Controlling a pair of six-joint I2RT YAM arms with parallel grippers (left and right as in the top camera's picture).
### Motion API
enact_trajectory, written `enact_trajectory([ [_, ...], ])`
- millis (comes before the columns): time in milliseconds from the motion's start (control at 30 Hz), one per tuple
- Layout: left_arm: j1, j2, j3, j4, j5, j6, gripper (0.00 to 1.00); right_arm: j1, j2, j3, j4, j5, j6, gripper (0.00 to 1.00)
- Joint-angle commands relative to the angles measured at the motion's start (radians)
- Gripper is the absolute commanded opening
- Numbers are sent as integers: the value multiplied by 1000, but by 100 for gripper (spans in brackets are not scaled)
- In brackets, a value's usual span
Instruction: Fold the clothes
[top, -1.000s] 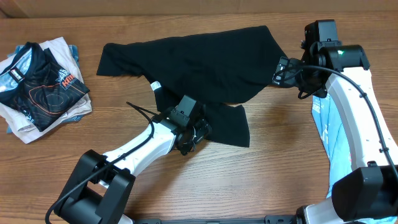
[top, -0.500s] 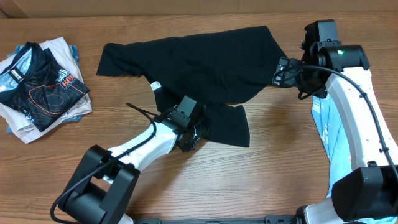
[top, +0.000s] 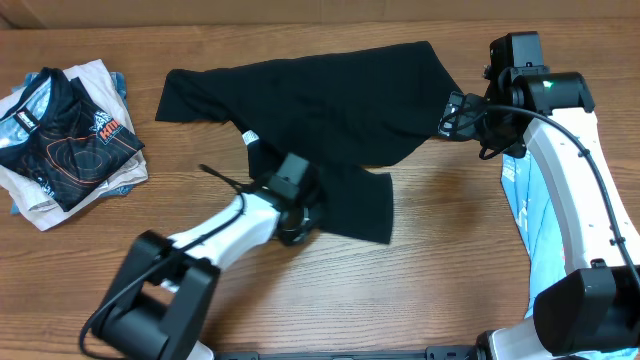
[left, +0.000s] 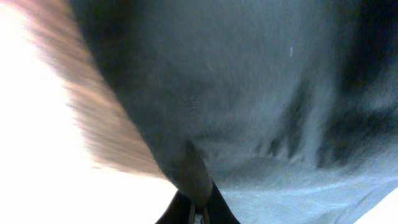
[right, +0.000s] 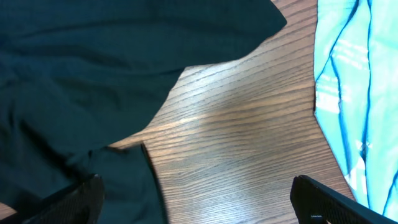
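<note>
One black tee; one light blue tee; one shirt pile; two arms.

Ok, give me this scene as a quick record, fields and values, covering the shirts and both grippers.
black T-shirt: spread out, rumpled, across the table
left gripper: shut on the black T-shirt's near flap
right gripper: open, at the black T-shirt's right edge
light blue tee: lying at the table's right side
shirt pile: stacked at far left
</note>
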Motion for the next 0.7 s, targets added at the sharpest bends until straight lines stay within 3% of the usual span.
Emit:
enact_trajectory([
  [0, 132, -132, -3, -106, -91, 162, 4, -2, -19, 16, 4, 6, 0, 100],
  [167, 406, -322, -3, -323, -258, 278, 4, -2, -7, 16, 6, 6, 1, 100],
  [333, 601, -396, -3, -329, -208, 346, 4, -2, 20, 16, 6, 6, 1, 100],
  [667, 605, -370, -3, -325, -185, 369, 4, -2, 38, -99, 63, 6, 1, 100],
])
